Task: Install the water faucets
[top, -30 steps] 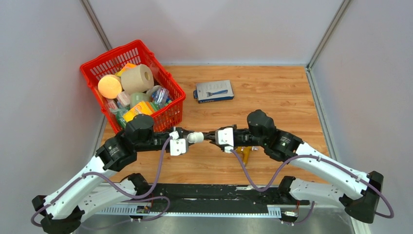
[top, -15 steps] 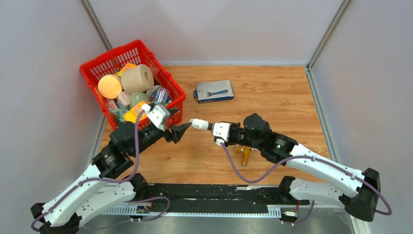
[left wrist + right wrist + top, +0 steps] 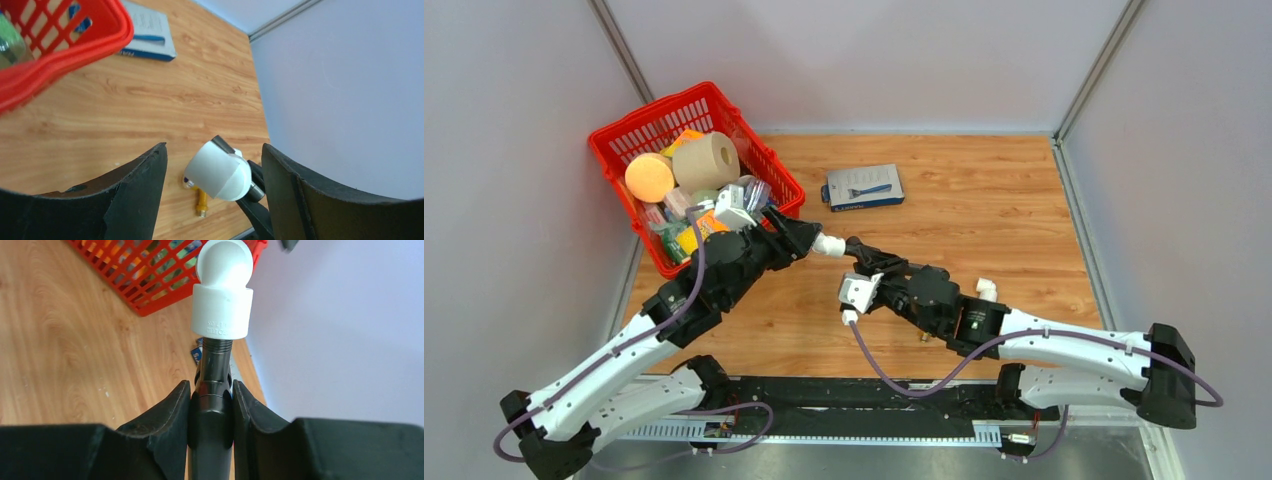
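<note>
My right gripper [image 3: 861, 262] is shut on the dark grey faucet tube [image 3: 215, 360] and holds it above the table, pointing toward the basket. A white elbow fitting [image 3: 222, 295] sits on the tube's threaded end. It also shows in the top view [image 3: 829, 244]. My left gripper [image 3: 802, 241] is open, its two fingers either side of that white elbow [image 3: 220, 172] without touching it. In the right wrist view the fingers [image 3: 167, 415] press on the tube from both sides. The faucet's other end is hidden.
A red basket [image 3: 761, 150] full of household items stands at the back left, close to my left gripper. A blue box [image 3: 864, 187] lies behind. A second white elbow [image 3: 986, 290] and a small brass fitting [image 3: 201, 202] lie on the wooden table under my right arm.
My right gripper carried the faucet and elbow back a little. My left gripper let go of the elbow, turned, and now stands open around it.
</note>
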Controlling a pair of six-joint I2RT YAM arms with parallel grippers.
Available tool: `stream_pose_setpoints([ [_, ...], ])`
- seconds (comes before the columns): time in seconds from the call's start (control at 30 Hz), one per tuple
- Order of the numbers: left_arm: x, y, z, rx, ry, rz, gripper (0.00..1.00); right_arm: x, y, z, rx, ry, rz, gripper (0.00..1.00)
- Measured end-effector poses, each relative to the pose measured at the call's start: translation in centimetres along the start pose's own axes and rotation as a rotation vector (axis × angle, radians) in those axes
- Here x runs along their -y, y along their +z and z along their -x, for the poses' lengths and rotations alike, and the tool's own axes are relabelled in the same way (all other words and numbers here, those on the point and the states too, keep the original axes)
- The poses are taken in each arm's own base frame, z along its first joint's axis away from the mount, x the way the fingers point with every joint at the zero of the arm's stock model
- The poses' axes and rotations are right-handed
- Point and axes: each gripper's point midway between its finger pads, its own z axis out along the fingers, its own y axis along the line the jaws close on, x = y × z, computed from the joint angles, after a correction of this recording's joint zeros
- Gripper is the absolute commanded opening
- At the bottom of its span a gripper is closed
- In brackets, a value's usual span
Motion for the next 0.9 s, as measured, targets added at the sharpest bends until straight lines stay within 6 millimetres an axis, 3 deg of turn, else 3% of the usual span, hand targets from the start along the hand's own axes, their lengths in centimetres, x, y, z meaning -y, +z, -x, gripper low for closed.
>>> stream_pose_setpoints([
  [0.13, -1.0, 0.7, -1.4, -0.039, -0.107, 0.067, 0.75, 0.6, 0.4, 0.2, -0.012, -0.034, -0.056, 0.0],
  [0.33, -0.7, 0.6, -1.0, -0.02, -0.216, 0.073, 0.75, 0.2, 0.7, -0.3, -0.037, -0.066, -0.077, 0.0],
  [0.5, -0.4, 1.0, -1.7, -0.044, -0.253, 0.07, 0.75, 0.2, 0.8, -0.5, -0.052, -0.094, -0.1, 0.0],
  [0.9, -2.2, 2.3, -4.0, -0.074, -0.301, 0.118, 0.74, -0.3, 1.4, 0.3, -0.058, -0.16, -0.131, 0.0],
])
